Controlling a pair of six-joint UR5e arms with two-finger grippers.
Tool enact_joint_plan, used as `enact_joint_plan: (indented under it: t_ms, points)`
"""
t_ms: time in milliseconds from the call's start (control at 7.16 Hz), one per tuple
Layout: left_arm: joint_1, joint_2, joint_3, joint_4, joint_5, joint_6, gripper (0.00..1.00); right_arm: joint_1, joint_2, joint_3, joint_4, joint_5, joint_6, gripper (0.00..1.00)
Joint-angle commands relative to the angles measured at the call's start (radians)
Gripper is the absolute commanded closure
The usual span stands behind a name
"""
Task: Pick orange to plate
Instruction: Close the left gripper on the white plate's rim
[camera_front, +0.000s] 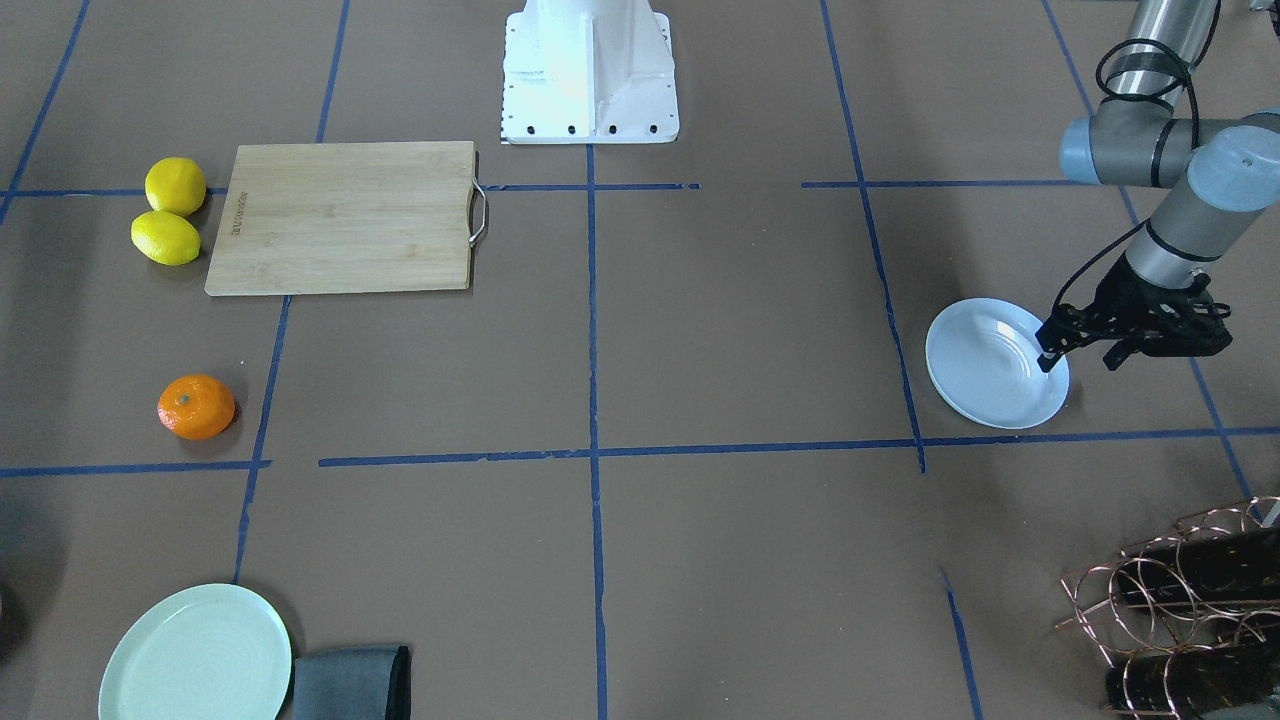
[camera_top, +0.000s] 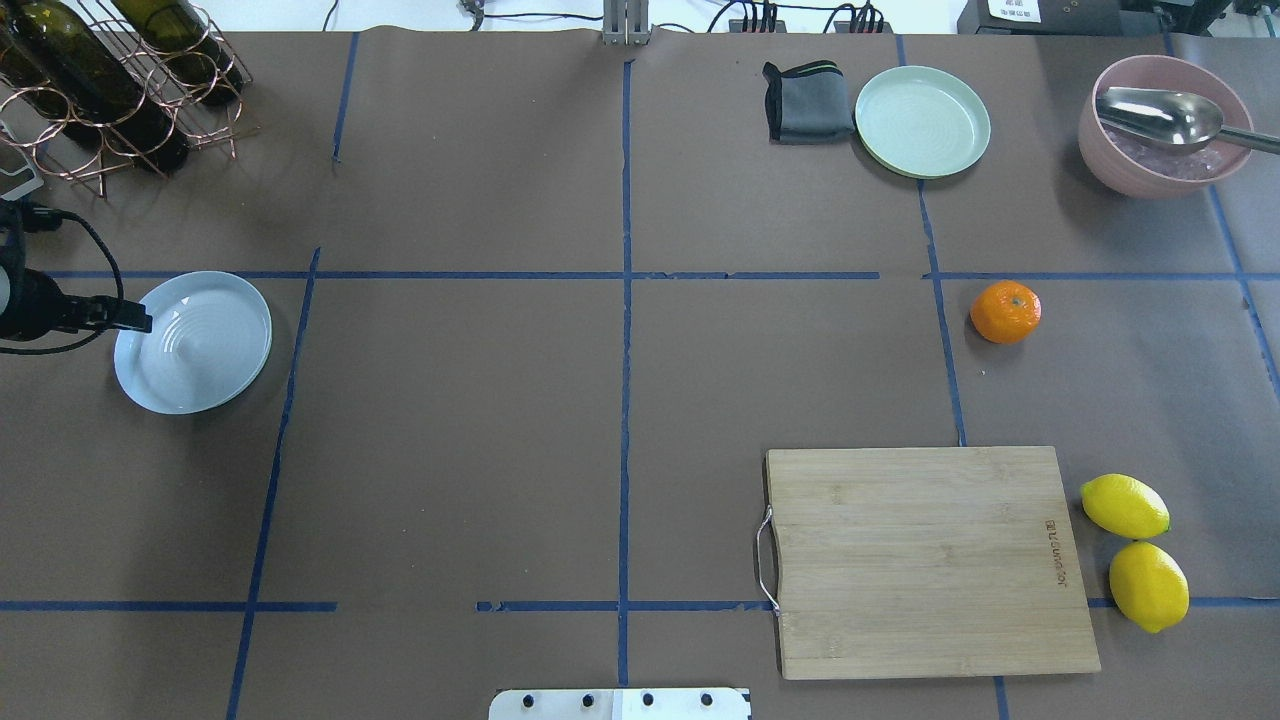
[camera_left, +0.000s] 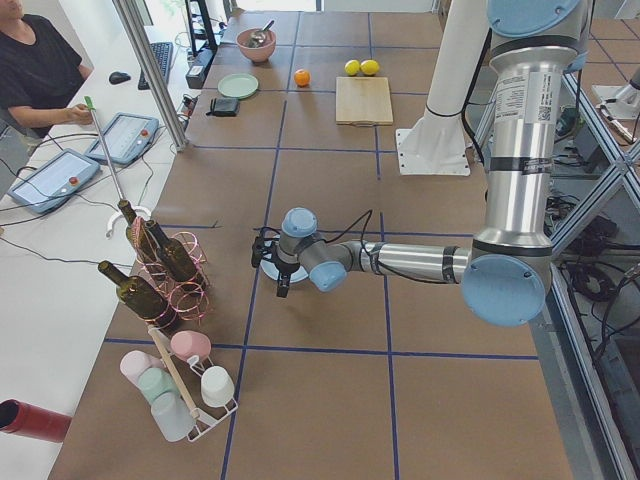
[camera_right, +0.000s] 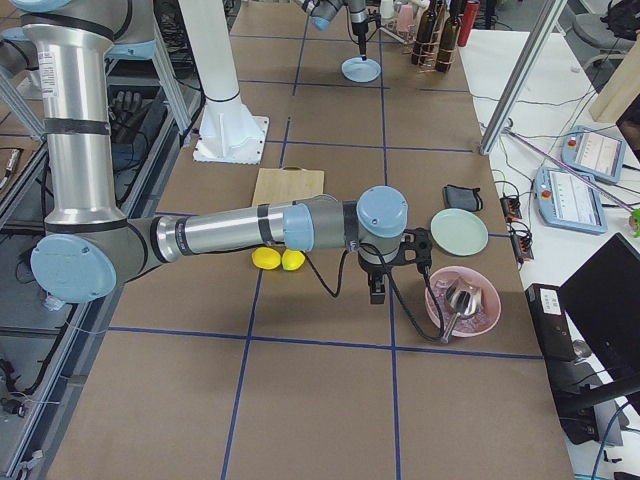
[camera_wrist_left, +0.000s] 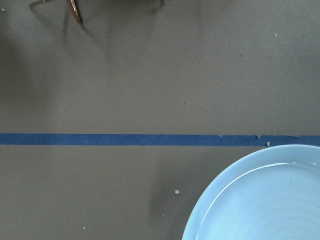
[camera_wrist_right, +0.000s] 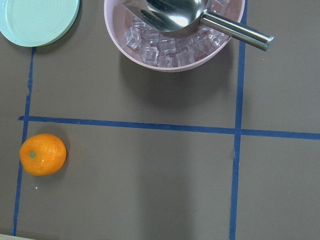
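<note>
1. Orange (camera_top: 1005, 311) and plate (camera_top: 192, 342) are found well apart on the table (camera_top: 450, 450), the fruit on the robot's right half and the plate on its left half
2. A wooden cutting board (camera_top: 930, 560) is laid nearer the robot's base than the fruit and apart from it; no part in the task is foreseen for it
3. The plate is seen bare, and the step in hand is judged to be the left gripper's approach to its rim, with no grasp yet made
4. The left gripper (camera_front: 1082, 355) is held at the plate's rim, its fingers spread and nothing between them
5. The right gripper (camera_right: 377, 295) is shown only by the side camera, held above the table; its fingers are spread
6. The orange is seen resting on the table, untouched, at the lower left of the right wrist view; the right gripper would next need to be centred over it, lowered with fingers apart and closed gently, after which a long carry across the table is called for
</note>
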Motion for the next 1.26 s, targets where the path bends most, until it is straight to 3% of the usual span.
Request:
enact_joint_plan:
  t_ms: [0, 419, 699, 838, 1118]
  points:
    - [0.017, -0.001, 0.003, 0.001, 0.0, 0.001, 0.04, 0.0, 0.0, 0.001, 0.0, 0.0, 0.0, 0.0]
    - [0.028, -0.001, 0.006, 0.0, 0.0, 0.002, 0.04, 0.0, 0.0, 0.001, 0.0, 0.0, 0.0, 0.0]
    - [0.028, 0.0, 0.006, 0.001, -0.001, -0.001, 0.65, 0.0, 0.0, 0.002, 0.0, 0.0, 0.0, 0.0]
    - [0.028, -0.001, 0.006, 0.0, -0.003, 0.002, 0.81, 0.0, 0.002, 0.002, 0.0, 0.0, 0.0, 0.0]
    - [0.028, -0.001, -0.003, 0.0, -0.009, 0.004, 1.0, 0.0, 0.002, 0.002, 0.0, 0.0, 0.0, 0.0]
